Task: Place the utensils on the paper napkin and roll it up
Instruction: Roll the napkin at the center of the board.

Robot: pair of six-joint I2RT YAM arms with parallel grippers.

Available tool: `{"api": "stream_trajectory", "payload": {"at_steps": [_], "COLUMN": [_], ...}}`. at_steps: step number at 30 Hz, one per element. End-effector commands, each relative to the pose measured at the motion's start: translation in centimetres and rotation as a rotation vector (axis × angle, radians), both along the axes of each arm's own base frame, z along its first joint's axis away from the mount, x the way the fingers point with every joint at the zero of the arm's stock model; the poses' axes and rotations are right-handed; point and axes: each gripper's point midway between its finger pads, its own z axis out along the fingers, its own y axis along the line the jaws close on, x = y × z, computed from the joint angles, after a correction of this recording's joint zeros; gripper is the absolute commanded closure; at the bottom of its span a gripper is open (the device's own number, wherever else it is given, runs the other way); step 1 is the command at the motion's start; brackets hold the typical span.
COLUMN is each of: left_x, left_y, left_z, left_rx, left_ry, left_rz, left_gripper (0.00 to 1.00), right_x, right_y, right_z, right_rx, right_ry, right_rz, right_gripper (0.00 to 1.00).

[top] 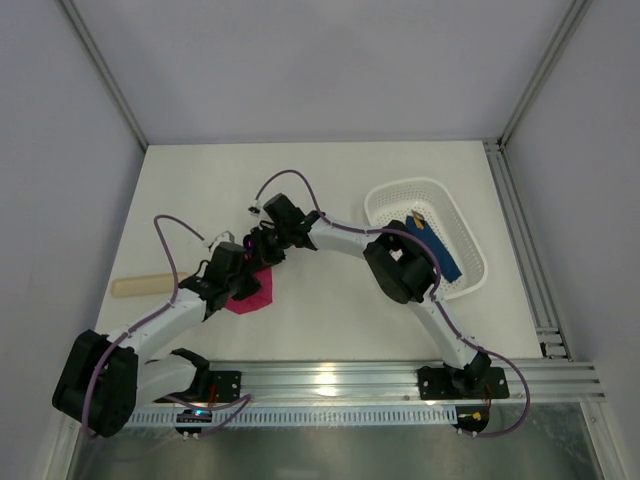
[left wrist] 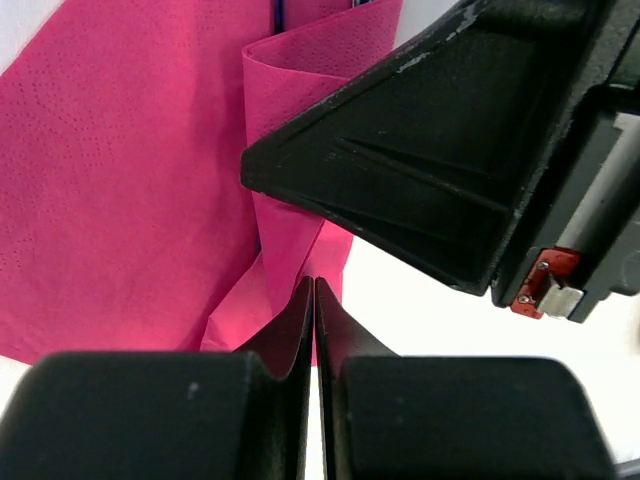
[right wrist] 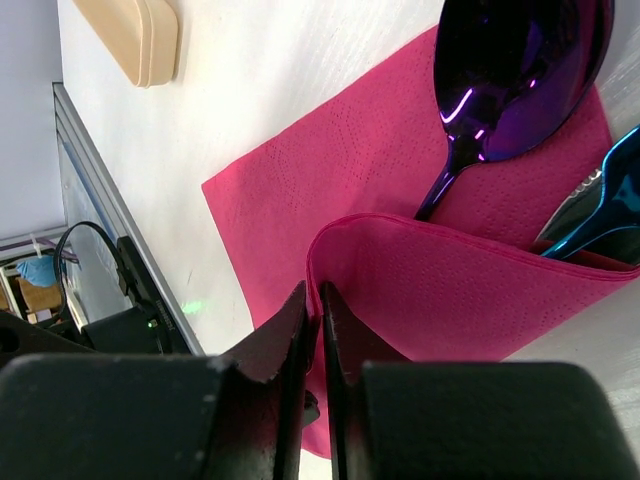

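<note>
The magenta paper napkin lies on the white table between both arms, one side lifted and folded over. In the right wrist view a glossy purple spoon lies on the napkin. A second shiny utensil pokes out from under the raised fold. My right gripper is shut on the rim of that fold. My left gripper is shut, its tips pinching a lifted flap of the napkin. The right gripper's black body hangs just beyond it. From above, the left gripper and the right gripper almost touch.
A pale beige long tray lies left of the napkin and shows in the right wrist view. A white perforated basket stands at the right with a blue flat strip in it. The aluminium rail runs along the near edge.
</note>
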Motion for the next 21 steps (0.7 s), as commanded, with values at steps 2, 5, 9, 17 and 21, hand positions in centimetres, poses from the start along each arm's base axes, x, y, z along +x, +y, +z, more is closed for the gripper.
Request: {"api": "stream_trajectory", "payload": {"at_steps": [2,5,9,17,21], "left_x": [1.1,0.5,-0.1,-0.5,-0.7], "left_y": [0.7,1.1,1.4,1.8,2.0], "left_z": [0.4,-0.3,-0.8,-1.1,-1.3], "left_rx": [0.036,0.049,0.042,0.051,0.056], "left_ry": [-0.049,-0.029,-0.020,-0.013,-0.011], "left_rz": [0.025,0.035,0.049,0.062,0.067], "left_gripper": [1.00,1.00,1.00,1.00,1.00], "right_x": [0.2,0.2,0.2,0.5,1.3], "right_y": [0.9,0.9,0.9,0.3,-0.5], "right_z": [1.7,2.1,2.5,3.9,5.1], "right_rx": [0.031,0.036,0.041,0.045,0.049], "right_ry": [-0.047,-0.051,-0.057,-0.090,-0.117], "right_rz": [0.022,0.024,0.027,0.031,0.021], "right_gripper": [0.86,0.82,0.75,0.54,0.48]}}
